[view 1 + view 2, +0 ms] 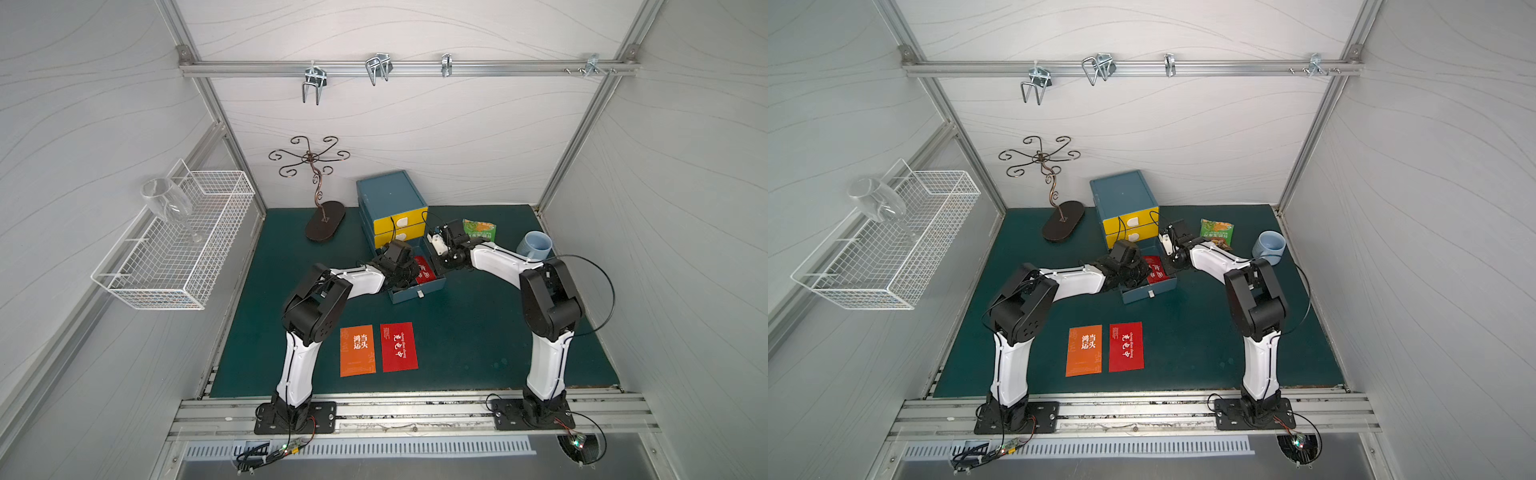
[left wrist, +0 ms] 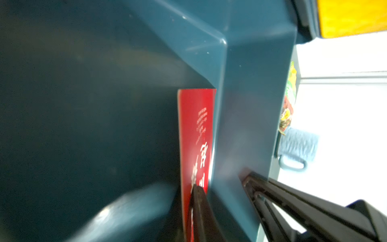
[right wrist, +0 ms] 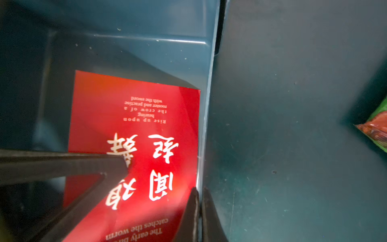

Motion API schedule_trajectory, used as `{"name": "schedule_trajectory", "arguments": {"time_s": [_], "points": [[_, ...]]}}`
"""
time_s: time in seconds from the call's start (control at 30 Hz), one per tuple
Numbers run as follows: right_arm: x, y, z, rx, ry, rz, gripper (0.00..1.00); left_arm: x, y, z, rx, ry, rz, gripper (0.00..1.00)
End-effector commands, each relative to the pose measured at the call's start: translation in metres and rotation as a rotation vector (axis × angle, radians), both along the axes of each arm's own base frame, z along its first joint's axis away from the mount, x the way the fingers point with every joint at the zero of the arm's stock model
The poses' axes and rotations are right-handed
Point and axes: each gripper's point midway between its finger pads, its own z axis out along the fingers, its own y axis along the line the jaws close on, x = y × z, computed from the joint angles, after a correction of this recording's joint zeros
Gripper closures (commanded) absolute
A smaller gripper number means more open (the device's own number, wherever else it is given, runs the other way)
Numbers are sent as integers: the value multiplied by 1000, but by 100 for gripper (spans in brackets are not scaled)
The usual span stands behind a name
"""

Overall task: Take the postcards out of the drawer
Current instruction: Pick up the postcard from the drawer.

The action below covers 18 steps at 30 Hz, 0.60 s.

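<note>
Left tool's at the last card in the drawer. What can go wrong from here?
1. The left tool is shut over the face of the red postcard, both fingers seemingly above it: it may lift away empty.
2. The card's edge sits against the drawer wall, beside the right tool clamped there: it could snag or bend.

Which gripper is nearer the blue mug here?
Right. The right gripper clamps the drawer by its wall facing the mug; the left gripper is inside the drawer on the red card, farther from the mug.
</note>
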Motion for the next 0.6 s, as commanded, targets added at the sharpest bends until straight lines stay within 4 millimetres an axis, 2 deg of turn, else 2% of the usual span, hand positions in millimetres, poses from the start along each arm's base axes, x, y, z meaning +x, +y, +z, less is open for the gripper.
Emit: {"name": "schedule_trajectory", "arguments": {"time_s": [0.0,0.17,0.57], "points": [[-5,13,4,17,19,28,100,10,-3,41,-34,-71,13,93],[-1,11,7,6,15,1,100,10,4,56,-36,-83,31,100],[6,10,8,2,33,-55,100,3,18,84,-131,-77,60,100]]}}
